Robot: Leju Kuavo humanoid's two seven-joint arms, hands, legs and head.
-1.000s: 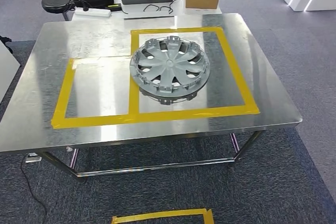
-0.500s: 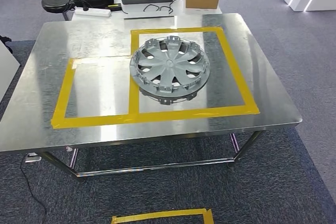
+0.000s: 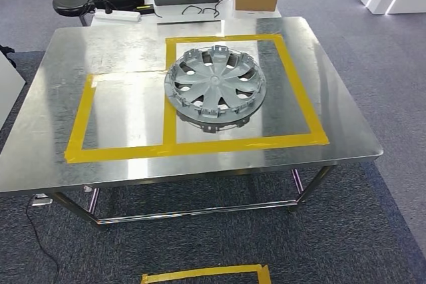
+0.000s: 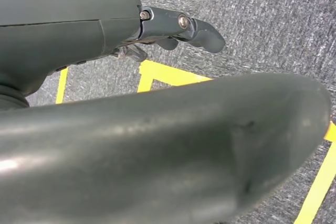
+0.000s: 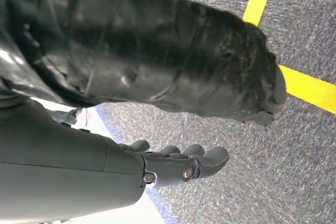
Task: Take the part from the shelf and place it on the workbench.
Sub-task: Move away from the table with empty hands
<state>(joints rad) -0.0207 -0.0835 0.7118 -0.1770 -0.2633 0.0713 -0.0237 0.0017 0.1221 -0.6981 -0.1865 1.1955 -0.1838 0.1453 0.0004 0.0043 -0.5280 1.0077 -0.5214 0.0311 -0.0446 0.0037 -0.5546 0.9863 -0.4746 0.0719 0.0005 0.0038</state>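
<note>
On the tabletop (image 3: 321,84): part (image 3: 215,88) lies flat inside the right taped square, ahead of me.
Left hand (image 4: 174,27): hangs over carpet, holding nothing, fingers loosely extended.
Right hand (image 5: 178,163): likewise empty (neither nearer, apparently).

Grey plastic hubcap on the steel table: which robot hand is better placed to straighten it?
Right, marginally: the grey plastic hubcap lies in the right yellow-taped square. The left robot hand and right robot hand both hang empty over grey carpet.
</note>
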